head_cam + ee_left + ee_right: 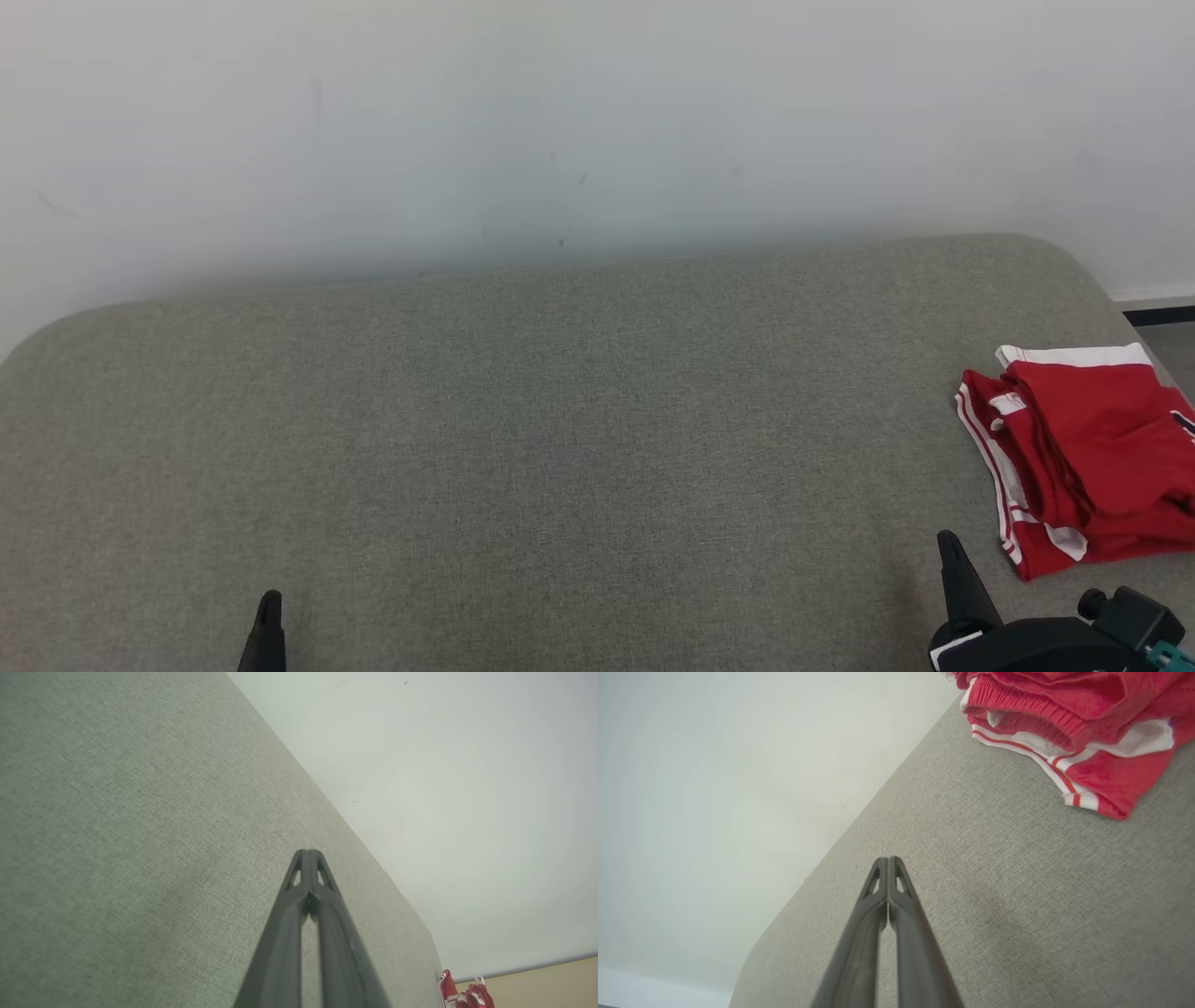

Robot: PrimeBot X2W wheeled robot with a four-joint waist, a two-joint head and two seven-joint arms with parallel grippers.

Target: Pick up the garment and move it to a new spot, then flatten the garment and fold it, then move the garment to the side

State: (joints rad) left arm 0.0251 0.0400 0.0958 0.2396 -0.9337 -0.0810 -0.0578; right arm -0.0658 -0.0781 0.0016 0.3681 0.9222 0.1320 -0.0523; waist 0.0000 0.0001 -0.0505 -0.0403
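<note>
We counted 1 garment (1092,439), red w/ white trim, loosely folded, lying at mid-right edge of head view on the grey table (560,420). 2 sets of jaws: left jaws at bottom left, right jaws at bottom right near garment, not touching. Both pressed together, empty.

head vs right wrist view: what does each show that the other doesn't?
Head: left end effector at lower left, most of the garment near the cushion's right end, a dark baseboard. Right wrist: right end effector tips seen pressed shut, the garment's ribbed band up close. Both: the red-and-white garment loosely folded, right end effector apart from it, grey cushion, white wall.
</note>
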